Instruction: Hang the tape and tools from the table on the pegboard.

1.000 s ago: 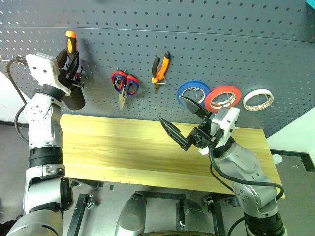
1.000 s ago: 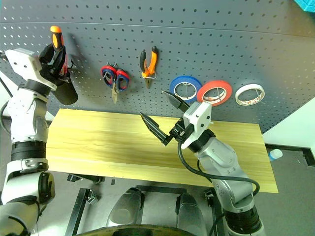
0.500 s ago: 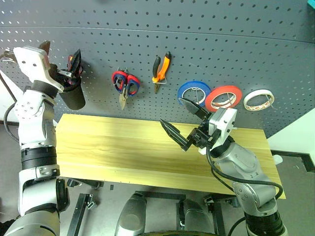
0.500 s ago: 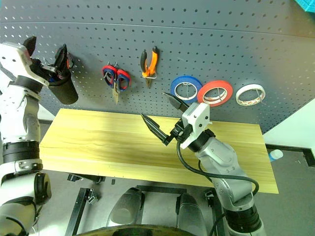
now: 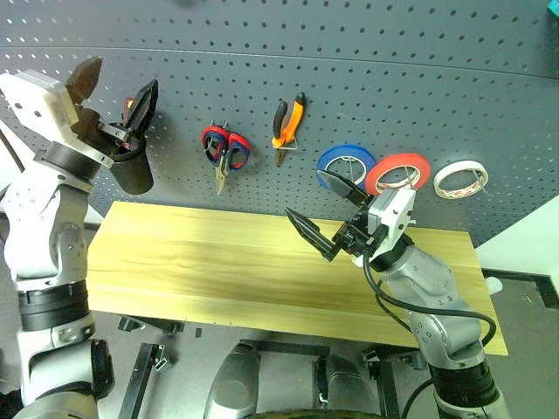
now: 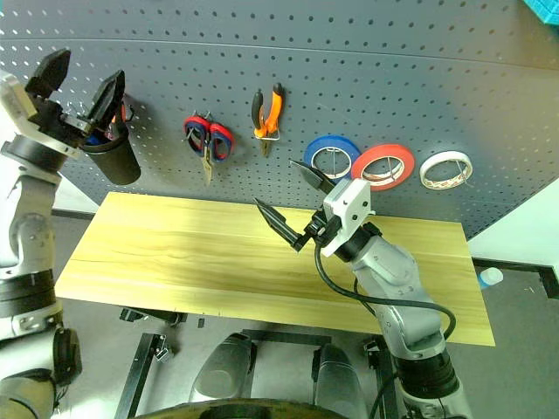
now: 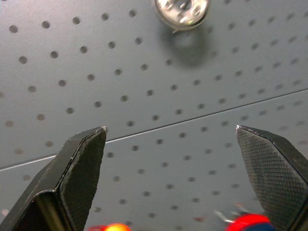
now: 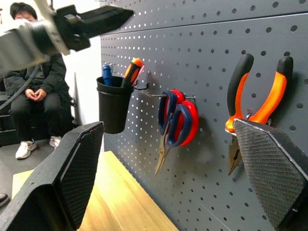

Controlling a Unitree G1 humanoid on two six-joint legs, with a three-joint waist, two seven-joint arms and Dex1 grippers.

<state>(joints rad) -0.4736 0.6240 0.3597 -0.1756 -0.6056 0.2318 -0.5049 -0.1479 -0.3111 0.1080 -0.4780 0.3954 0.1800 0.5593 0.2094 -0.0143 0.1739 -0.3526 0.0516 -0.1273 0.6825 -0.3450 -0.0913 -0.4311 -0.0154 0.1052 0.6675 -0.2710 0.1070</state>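
Screwdriver (image 8: 132, 72) in black cup (image 5: 131, 170), under open left hand (image 5: 113, 92).

No text, label, brand, number or sign can be read anywhere in these views.

Light yellowish wooden table (image 5: 218, 271) stands below the pegboard (image 5: 349, 78).
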